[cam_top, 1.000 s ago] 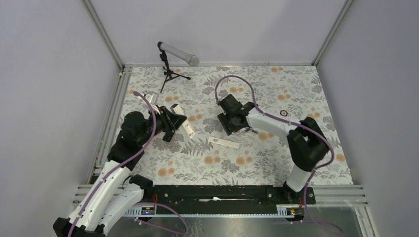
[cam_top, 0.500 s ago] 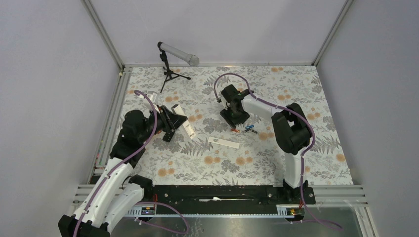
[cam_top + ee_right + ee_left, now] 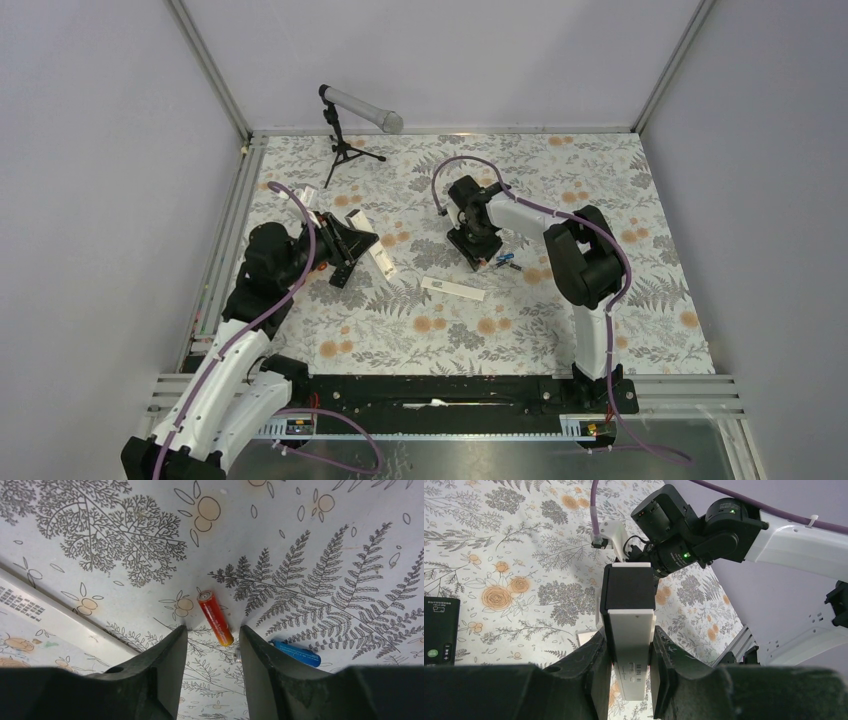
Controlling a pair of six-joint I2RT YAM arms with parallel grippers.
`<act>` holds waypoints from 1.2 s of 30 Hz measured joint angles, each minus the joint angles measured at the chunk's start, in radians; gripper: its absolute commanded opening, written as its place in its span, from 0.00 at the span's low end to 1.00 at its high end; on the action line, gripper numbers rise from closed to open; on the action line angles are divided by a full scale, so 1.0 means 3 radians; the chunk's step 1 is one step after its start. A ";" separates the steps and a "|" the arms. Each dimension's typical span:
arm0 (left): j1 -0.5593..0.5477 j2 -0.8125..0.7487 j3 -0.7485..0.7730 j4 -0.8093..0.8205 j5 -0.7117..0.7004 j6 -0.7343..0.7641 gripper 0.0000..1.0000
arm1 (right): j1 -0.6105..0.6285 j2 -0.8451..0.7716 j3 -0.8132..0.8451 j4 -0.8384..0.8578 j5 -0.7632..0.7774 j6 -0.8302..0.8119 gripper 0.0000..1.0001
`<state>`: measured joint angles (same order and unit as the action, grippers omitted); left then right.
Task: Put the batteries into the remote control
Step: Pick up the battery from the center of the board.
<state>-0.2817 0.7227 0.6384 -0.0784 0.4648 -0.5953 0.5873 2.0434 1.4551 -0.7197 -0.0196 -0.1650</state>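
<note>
My left gripper (image 3: 629, 636) is shut on the white remote control (image 3: 630, 645), whose black section (image 3: 626, 587) sticks out past the fingers. The top view shows that gripper (image 3: 362, 245) holding the remote control (image 3: 381, 262) at the mat's left. On the mat lie a red battery, a blue one and darker ones beside them. My right gripper (image 3: 213, 630) is low over them, open. The red battery's near end lies between its fingertips, apart from both. The blue one lies outside the right finger. From above, the blue and darker batteries (image 3: 505, 263) sit just right of that gripper (image 3: 484, 258).
A thin white strip (image 3: 452, 288) lies on the floral mat in front of the batteries; it also shows as a white strip (image 3: 30, 605) at the wrist view's left. A microphone on a stand (image 3: 345, 110) stands at the back left. A black device (image 3: 439, 625) lies left of the remote.
The right arm folded inward, its elbow swinging left and back. Its gripper came down over the red battery with narrower jaws. The left arm holds still.
</note>
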 measured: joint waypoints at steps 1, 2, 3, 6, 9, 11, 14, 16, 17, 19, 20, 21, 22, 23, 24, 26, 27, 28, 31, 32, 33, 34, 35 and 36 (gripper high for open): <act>0.0005 0.0000 -0.0005 -0.0001 0.0004 -0.0003 0.00 | 0.0000 0.0000 -0.0001 -0.0001 0.0006 0.0011 0.40; 0.0009 0.0000 -0.0013 0.0003 0.0009 -0.0004 0.00 | 0.0000 0.0000 -0.0001 0.0003 0.0015 0.0031 0.36; 0.0014 0.0000 -0.0022 0.0004 0.0010 -0.0006 0.00 | 0.0000 0.0000 -0.0001 0.0009 0.0018 0.0060 0.32; 0.0027 0.0001 -0.0028 0.0005 0.0013 -0.0017 0.00 | 0.0000 0.0001 -0.0001 0.0032 0.0062 0.0167 0.24; 0.0034 0.0001 -0.0033 0.0010 0.0017 -0.0020 0.00 | 0.0000 0.0001 -0.0006 0.0062 0.0093 0.0263 0.31; 0.0038 0.0001 -0.0036 0.0027 0.0032 -0.0024 0.00 | 0.0000 0.0001 -0.0008 0.0076 0.0092 0.0318 0.37; 0.0045 0.0001 -0.0037 0.0092 0.0079 -0.0025 0.00 | 0.0003 0.0001 -0.0008 0.0098 0.0089 0.0373 0.42; 0.0048 -0.0004 -0.0037 0.0127 0.0142 -0.0027 0.00 | 0.0004 0.0001 -0.0008 0.0107 0.0089 0.0395 0.43; 0.0048 -0.0005 -0.0037 0.0151 0.0189 -0.0027 0.00 | 0.0004 0.0004 -0.0005 0.0107 0.0089 0.0402 0.43; 0.0050 -0.0013 -0.0038 0.0228 0.0305 -0.0028 0.00 | 0.0004 0.0011 0.0006 0.0104 0.0094 0.0423 0.44; 0.0050 -0.0024 -0.0045 0.0278 0.0362 -0.0029 0.00 | 0.0004 0.0015 0.0013 0.0103 0.0095 0.0434 0.45; 0.0051 -0.0043 -0.0060 0.0332 0.0412 -0.0038 0.00 | 0.0004 0.0018 0.0019 0.0104 0.0097 0.0445 0.45; 0.0051 -0.0074 -0.0083 0.0381 0.0464 -0.0041 0.00 | 0.0004 0.0022 0.0022 0.0107 0.0098 0.0448 0.45; 0.0051 -0.0100 -0.0099 0.0415 0.0504 -0.0045 0.00 | 0.0004 0.0027 0.0028 0.0106 0.0099 0.0453 0.45; 0.0051 -0.0120 -0.0111 0.0443 0.0537 -0.0050 0.00 | 0.0004 0.0032 0.0034 0.0104 0.0102 0.0455 0.45; 0.0051 -0.0139 -0.0122 0.0496 0.0593 -0.0055 0.00 | 0.0006 0.0048 0.0055 0.0102 0.0125 0.0455 0.46; 0.0051 -0.0140 -0.0123 0.0514 0.0612 -0.0055 0.00 | 0.0009 0.0052 0.0060 0.0104 0.0140 0.0455 0.46; 0.0051 -0.0140 -0.0123 0.0523 0.0624 -0.0056 0.00 | 0.0018 0.0055 0.0064 0.0108 0.0164 0.0454 0.47; 0.0051 -0.0140 -0.0123 0.0530 0.0651 -0.0056 0.00 | 0.0043 0.0057 0.0064 0.0122 0.0229 0.0440 0.46; 0.0051 -0.0140 -0.0123 0.0534 0.0655 -0.0056 0.00 | 0.0050 0.0057 0.0064 0.0123 0.0242 0.0437 0.44; 0.0051 -0.0140 -0.0125 0.0537 0.0660 -0.0056 0.00 | 0.0057 0.0057 0.0064 0.0126 0.0254 0.0429 0.42; 0.0051 -0.0140 -0.0125 0.0542 0.0661 -0.0057 0.00 | 0.0066 0.0057 0.0064 0.0135 0.0267 0.0426 0.40; 0.0051 -0.0140 -0.0125 0.0544 0.0661 -0.0061 0.00 | 0.0074 0.0057 0.0064 0.0151 0.0272 0.0423 0.38; 0.0051 -0.0140 -0.0125 0.0544 0.0661 -0.0064 0.00 | 0.0080 0.0057 0.0064 0.0175 0.0272 0.0420 0.38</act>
<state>-0.2665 0.6807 0.6010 0.0849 0.6632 -0.6144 0.6113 2.0605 1.4742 -0.6670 0.0620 -0.0391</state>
